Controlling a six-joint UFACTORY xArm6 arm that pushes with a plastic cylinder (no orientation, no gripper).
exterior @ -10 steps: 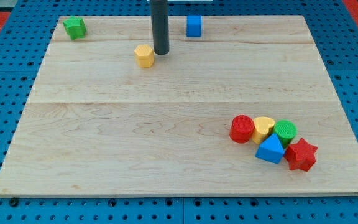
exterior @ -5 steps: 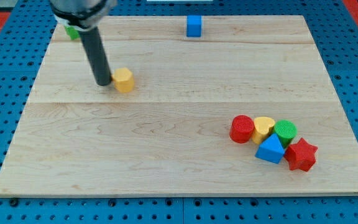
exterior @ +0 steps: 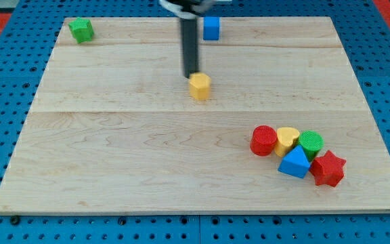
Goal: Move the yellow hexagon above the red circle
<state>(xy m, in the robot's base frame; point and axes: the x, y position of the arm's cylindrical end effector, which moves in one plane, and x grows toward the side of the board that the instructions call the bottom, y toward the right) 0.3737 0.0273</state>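
Note:
The yellow hexagon (exterior: 199, 87) lies on the wooden board, a little above the middle. My tip (exterior: 191, 74) stands just above and slightly left of it, touching or nearly touching its top edge. The red circle (exterior: 263, 140) lies at the lower right, well below and to the right of the hexagon. It is the leftmost block of a tight cluster.
Beside the red circle sit a yellow heart-like block (exterior: 287, 141), a green circle (exterior: 311, 144), a blue triangle (exterior: 294, 163) and a red star (exterior: 328, 169). A blue cube (exterior: 211, 28) is at the top centre, a green block (exterior: 81, 30) at the top left.
The yellow hexagon has slid first down-left, then right by about a hundred pixels. My tip went from its right, to its left, and now stands above it.

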